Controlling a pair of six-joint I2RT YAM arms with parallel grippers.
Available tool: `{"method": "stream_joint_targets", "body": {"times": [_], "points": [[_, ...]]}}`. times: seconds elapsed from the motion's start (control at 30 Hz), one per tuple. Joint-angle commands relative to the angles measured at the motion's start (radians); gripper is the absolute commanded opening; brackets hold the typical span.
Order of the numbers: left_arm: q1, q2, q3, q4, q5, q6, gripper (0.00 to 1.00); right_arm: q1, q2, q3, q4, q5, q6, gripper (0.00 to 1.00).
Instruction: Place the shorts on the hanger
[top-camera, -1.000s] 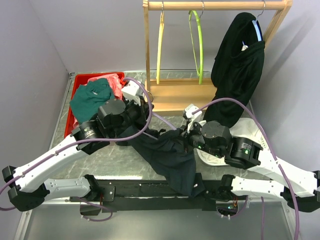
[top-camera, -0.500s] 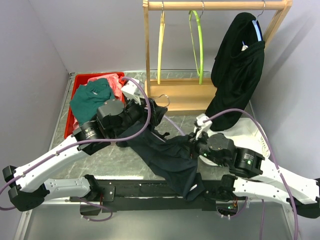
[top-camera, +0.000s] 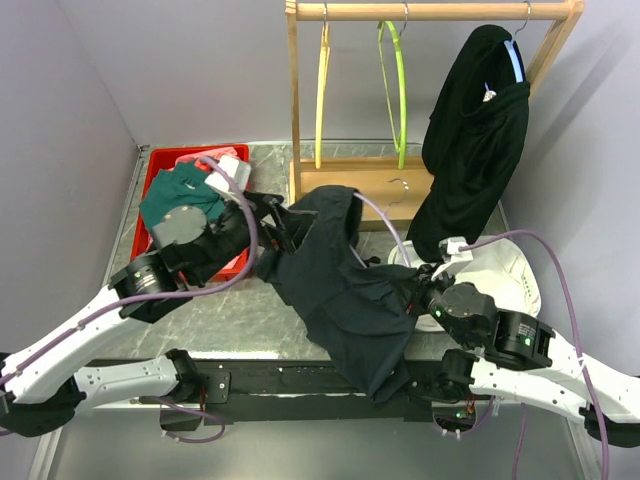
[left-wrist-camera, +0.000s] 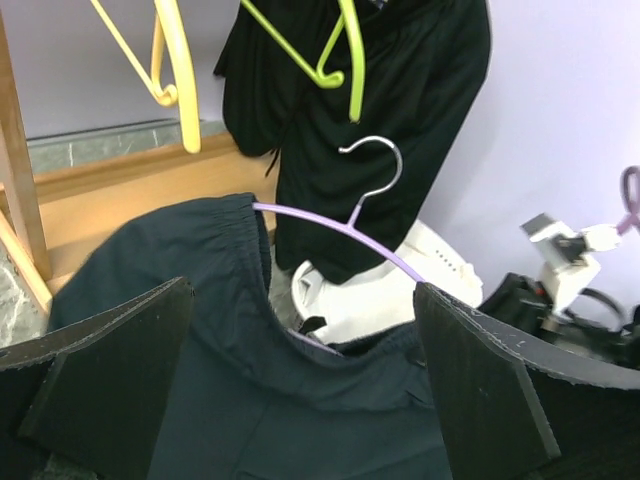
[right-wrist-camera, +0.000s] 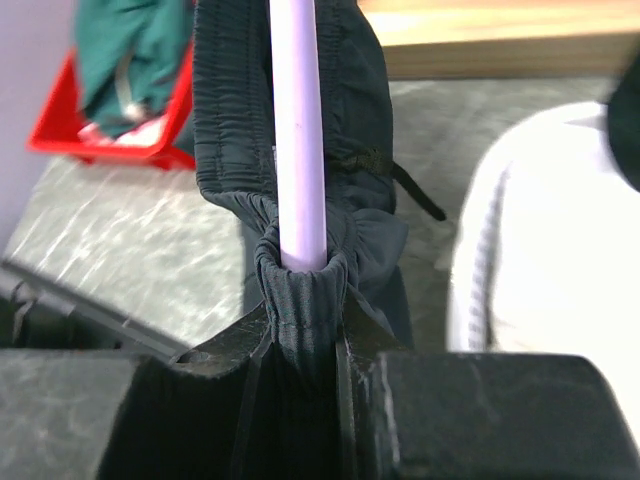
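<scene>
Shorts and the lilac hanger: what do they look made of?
Shorts: soft matte dark fabric, fibre unclear; it drapes, and puckers at the gathered waistband. Hanger: probably plastic, smooth, uniform lilac with a slight sheen. Its hook: thin silvery wire, looks like bare metal.

Ahead of the left gripper (left-wrist-camera: 300, 345), between its fingers, the shorts (left-wrist-camera: 230, 330) swallow the lilac hanger (left-wrist-camera: 345, 228) — parts of both arms and the hook show. At the right gripper (right-wrist-camera: 300, 345), bunched waistband hides the bar's near end. The bar runs off the top edge, and the teal garment (right-wrist-camera: 130, 50) far left is blurred.
</scene>
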Motion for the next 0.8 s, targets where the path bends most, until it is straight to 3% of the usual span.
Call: {"method": "stream_joint_targets", "body": {"times": [0.0, 0.13, 0.27, 0.53, 0.77], "points": [[-0.003, -0.032, -0.004, 0.006, 0.02, -0.022, 0.97, -0.037, 0.029, 0.041, -0.021, 0.179, 0.13, 0.0], [-0.003, -0.038, -0.02, 0.011, 0.019, -0.024, 0.97, -0.221, 0.119, 0.086, 0.026, 0.061, 0.069, 0.0], [-0.003, -0.043, -0.036, 0.014, 0.017, -0.028, 0.97, -0.498, 0.159, 0.126, 0.141, -0.161, -0.038, 0.0], [-0.003, -0.046, -0.042, 0.008, 0.017, -0.024, 0.97, -0.871, 0.328, 0.296, 0.219, -0.451, -0.092, 0.0], [-0.003, -0.045, -0.059, 0.014, 0.036, -0.022, 0.97, -1.047, 0.457, 0.495, 0.226, -0.542, -0.126, 0.0]]}}
